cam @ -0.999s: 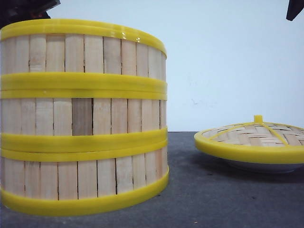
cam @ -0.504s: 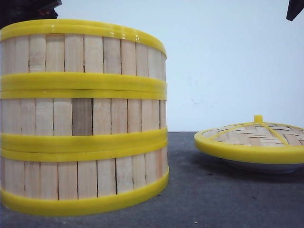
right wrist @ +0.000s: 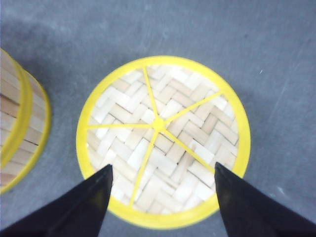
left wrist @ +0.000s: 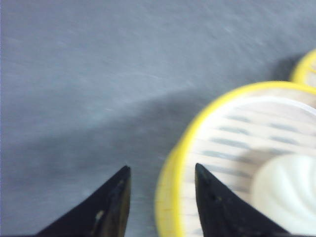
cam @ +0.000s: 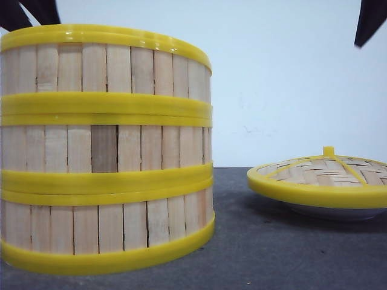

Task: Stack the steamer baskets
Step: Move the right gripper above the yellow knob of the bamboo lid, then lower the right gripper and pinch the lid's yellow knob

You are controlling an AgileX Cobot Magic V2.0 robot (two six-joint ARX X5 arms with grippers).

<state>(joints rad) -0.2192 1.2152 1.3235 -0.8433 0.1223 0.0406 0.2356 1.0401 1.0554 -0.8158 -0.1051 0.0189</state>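
Note:
Three steamer baskets (cam: 106,148) stand stacked at the table's left, pale wooden slats between yellow rims. In the left wrist view the top basket's yellow rim (left wrist: 183,148) runs between the fingers of my left gripper (left wrist: 160,170). That gripper is open and hangs above the rim, one finger outside the basket and one over its inside. In the front view its dark fingertips (cam: 42,11) show above the stack. My right gripper (right wrist: 163,169) is open above the domed woven lid (right wrist: 160,123) and holds nothing. One of its fingers (cam: 367,21) shows at the front view's top right.
The lid (cam: 320,178) rests on a white shallow plate (cam: 335,211) at the right, a gap of dark grey table between it and the stack. A pale swirled white object (left wrist: 286,192) lies inside the top basket. A white wall stands behind.
In the front view the left gripper's fingers now show as two spread dark tips above the stack. The right gripper's finger has come lower into view. Stack and lid have not moved.

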